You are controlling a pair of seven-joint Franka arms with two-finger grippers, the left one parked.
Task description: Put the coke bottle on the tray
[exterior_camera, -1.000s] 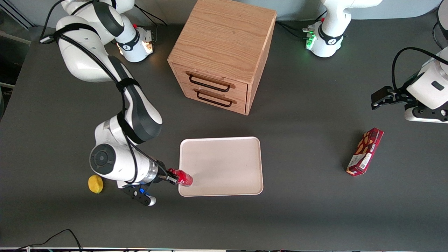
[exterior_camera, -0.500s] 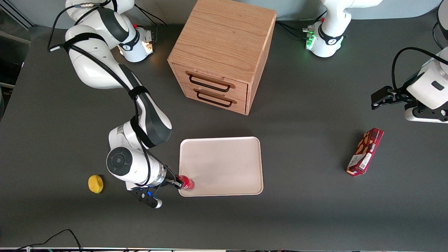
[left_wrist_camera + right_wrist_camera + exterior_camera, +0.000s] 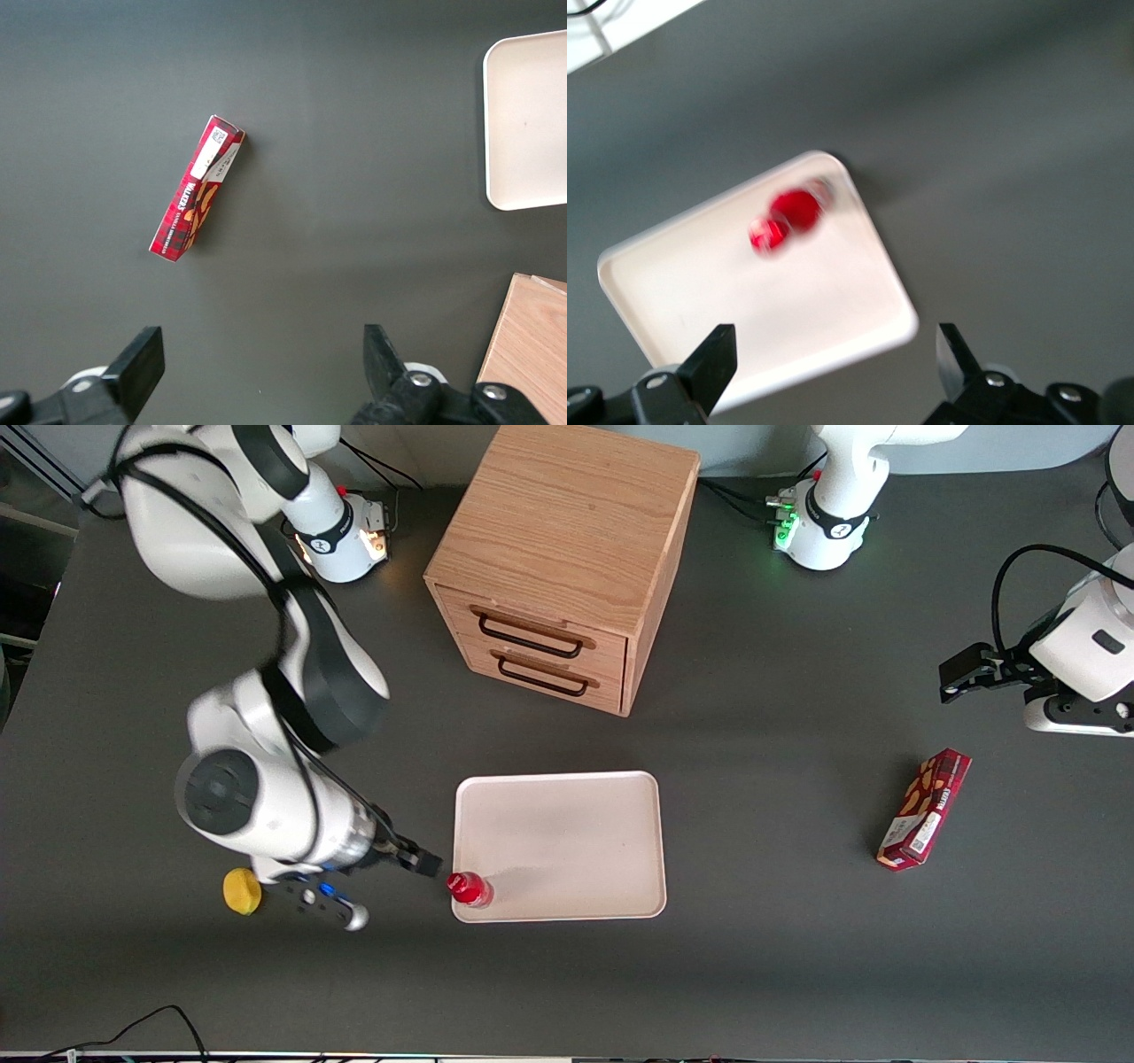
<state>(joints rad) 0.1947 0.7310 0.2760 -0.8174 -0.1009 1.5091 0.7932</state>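
Note:
The small red coke bottle (image 3: 468, 888) stands upright on the pale cream-pink tray (image 3: 567, 841), in the tray's corner nearest the front camera at the working arm's end. It also shows in the right wrist view (image 3: 788, 217), blurred, on the tray (image 3: 762, 292) near a rounded corner. My right gripper (image 3: 425, 862) is open and empty, raised above the table just off the tray's edge, a short way from the bottle and apart from it. In the right wrist view its fingers (image 3: 713, 359) stand wide apart with nothing between them.
A wooden two-drawer cabinet (image 3: 563, 558) stands farther from the front camera than the tray. A small yellow object (image 3: 241, 891) lies by the working arm's wrist. A dark red snack box (image 3: 924, 808) lies toward the parked arm's end, also in the left wrist view (image 3: 195, 197).
My gripper has let go of the coke bottle, opened, and pulled back and up away from the tray. The bottle now stands free on the tray's corner.

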